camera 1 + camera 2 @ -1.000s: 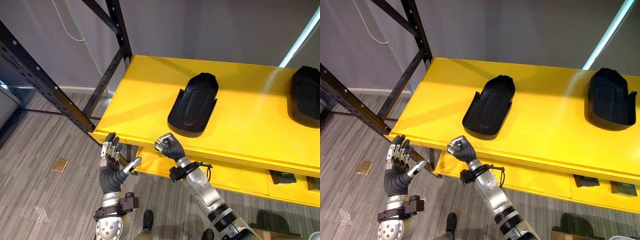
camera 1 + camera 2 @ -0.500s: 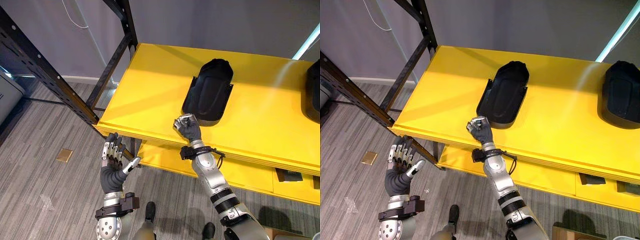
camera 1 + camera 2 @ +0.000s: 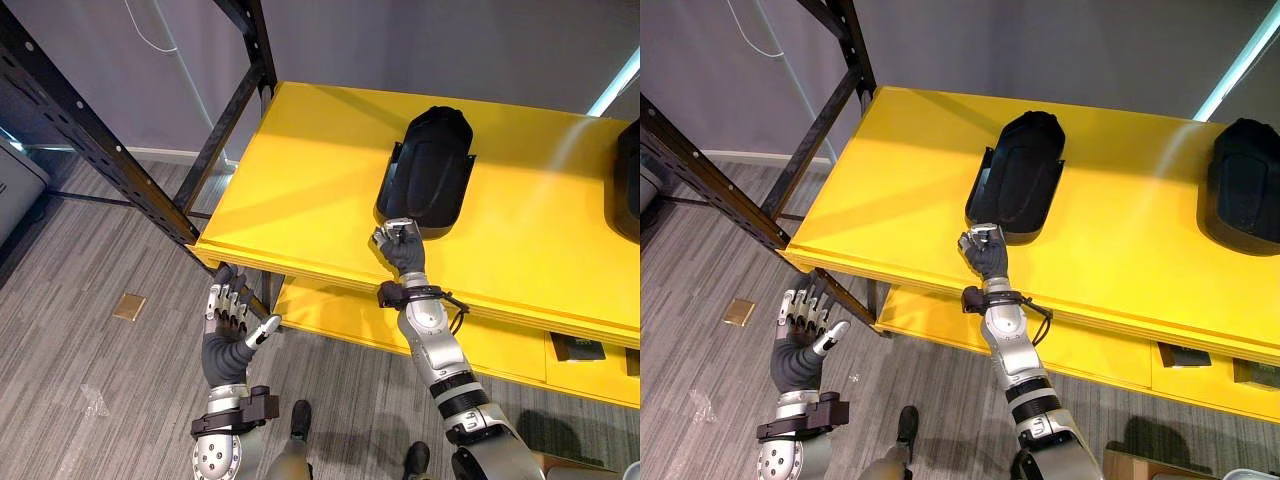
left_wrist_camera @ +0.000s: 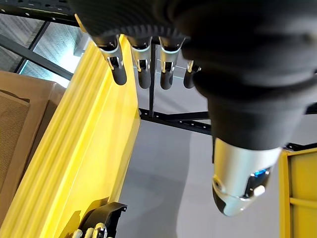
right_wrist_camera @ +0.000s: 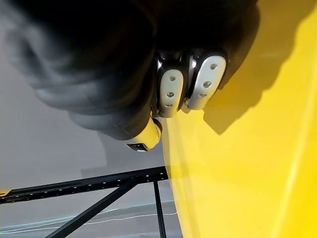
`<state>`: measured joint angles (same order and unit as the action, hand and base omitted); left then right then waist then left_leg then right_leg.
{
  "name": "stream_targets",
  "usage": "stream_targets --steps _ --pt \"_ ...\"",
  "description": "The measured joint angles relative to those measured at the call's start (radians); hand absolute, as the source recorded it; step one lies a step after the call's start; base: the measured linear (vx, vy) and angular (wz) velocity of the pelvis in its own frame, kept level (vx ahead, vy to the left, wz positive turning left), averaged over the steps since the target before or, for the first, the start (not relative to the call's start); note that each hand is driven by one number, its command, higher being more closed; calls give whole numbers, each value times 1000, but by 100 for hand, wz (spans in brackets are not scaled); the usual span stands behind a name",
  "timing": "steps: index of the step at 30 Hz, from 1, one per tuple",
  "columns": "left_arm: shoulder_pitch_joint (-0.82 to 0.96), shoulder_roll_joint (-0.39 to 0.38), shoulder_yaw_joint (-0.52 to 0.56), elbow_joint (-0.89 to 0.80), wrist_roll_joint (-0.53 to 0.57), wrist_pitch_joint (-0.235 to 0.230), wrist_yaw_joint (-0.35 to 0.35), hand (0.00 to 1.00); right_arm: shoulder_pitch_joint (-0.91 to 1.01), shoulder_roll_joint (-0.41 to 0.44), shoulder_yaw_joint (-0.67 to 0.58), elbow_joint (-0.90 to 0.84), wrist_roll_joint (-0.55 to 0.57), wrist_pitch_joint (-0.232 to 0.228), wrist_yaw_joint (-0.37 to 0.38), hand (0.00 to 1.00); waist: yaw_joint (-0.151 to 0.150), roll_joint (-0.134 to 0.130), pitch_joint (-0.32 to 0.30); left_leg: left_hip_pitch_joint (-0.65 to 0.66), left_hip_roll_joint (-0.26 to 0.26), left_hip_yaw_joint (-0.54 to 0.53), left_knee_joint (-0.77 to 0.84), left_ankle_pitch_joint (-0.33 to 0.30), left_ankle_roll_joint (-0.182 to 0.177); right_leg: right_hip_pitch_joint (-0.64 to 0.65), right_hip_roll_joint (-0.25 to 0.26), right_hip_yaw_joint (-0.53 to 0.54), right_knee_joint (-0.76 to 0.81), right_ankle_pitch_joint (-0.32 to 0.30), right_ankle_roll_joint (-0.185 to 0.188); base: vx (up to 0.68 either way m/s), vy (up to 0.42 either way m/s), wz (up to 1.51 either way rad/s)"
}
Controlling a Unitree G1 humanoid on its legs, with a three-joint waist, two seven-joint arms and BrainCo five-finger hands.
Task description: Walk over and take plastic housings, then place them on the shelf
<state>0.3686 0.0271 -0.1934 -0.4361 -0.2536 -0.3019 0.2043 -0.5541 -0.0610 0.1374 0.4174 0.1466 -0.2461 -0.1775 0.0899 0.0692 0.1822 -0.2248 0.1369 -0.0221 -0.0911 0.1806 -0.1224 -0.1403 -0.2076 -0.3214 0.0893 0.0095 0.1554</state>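
A black plastic housing [image 3: 428, 170] lies hollow side up on the yellow top shelf [image 3: 300, 190], its long axis running away from me. My right hand [image 3: 400, 243] is shut in a fist, and its knuckles rest against the housing's near end [image 3: 1000, 222]. In the right wrist view the curled fingers [image 5: 171, 91] hang over the yellow shelf [image 5: 247, 173] with nothing inside them. A second black housing [image 3: 1245, 185] lies at the shelf's far right. My left hand [image 3: 228, 320] hangs open below the shelf's front left corner, fingers [image 4: 143, 69] straight.
Black metal rack uprights [image 3: 90, 150] rise to the left of the shelf. A lower yellow shelf [image 3: 500, 345] carries small dark boxes [image 3: 1180, 357] at the right. A small brown plate [image 3: 130, 307] lies on the grey floor.
My right fist has travelled up from the shelf's front edge to the housing's near end. The housing has turned straighter and sits deeper on the shelf. The camera has shifted too.
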Motion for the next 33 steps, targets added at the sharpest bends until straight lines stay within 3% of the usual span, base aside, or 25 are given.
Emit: stream_targets --steps 14,19,22,24,25,29,31,33 --pt "-4 1 -34 1 -20 0 -13 0 -245 -77 -21 228 1 29 -27 100 7 11 21 -31 1 -28 1 20 -3 -7 4 -31 0 2 -2 -20 -6 6" --pt "-37 19 -44 1 -19 0 -11 0 -265 -93 -63 215 1 29 -30 100 16 14 34 -50 0 -37 3 25 -1 -18 4 -42 -1 7 -6 -32 -9 6" --pt "-62 14 -29 5 -16 0 -11 0 -53 -48 -57 -53 0 30 -26 100 18 12 34 -41 0 -29 4 25 -1 -14 3 -39 -2 6 -6 29 -14 -3" --pt "-72 4 -15 9 -14 1 -6 0 126 2 -34 -214 0 27 -10 100 0 10 35 -20 0 -7 4 25 -1 6 4 -31 -8 6 -6 44 -20 -15" --pt "-76 -3 -7 13 -7 1 -3 0 230 17 -6 -310 0 28 2 0 -11 7 35 -3 2 10 3 25 -2 12 4 -16 -9 5 -6 28 -14 -24" --pt "-83 -10 -11 19 52 4 6 0 497 20 0 -562 0 23 65 0 -64 -8 27 40 22 66 0 0 -19 32 20 17 -18 -1 -4 -24 -10 -32" --pt "-83 -7 -11 21 78 6 8 0 628 25 -32 -671 0 2 87 0 -80 -32 6 61 33 99 0 -12 -19 36 31 47 -32 -1 -3 -18 -10 -52" --pt "-89 1 -11 27 115 7 13 0 757 41 -112 -760 -6 -12 111 0 -114 -67 -28 95 42 146 0 -24 -24 36 38 98 -32 3 -1 14 -2 -61"
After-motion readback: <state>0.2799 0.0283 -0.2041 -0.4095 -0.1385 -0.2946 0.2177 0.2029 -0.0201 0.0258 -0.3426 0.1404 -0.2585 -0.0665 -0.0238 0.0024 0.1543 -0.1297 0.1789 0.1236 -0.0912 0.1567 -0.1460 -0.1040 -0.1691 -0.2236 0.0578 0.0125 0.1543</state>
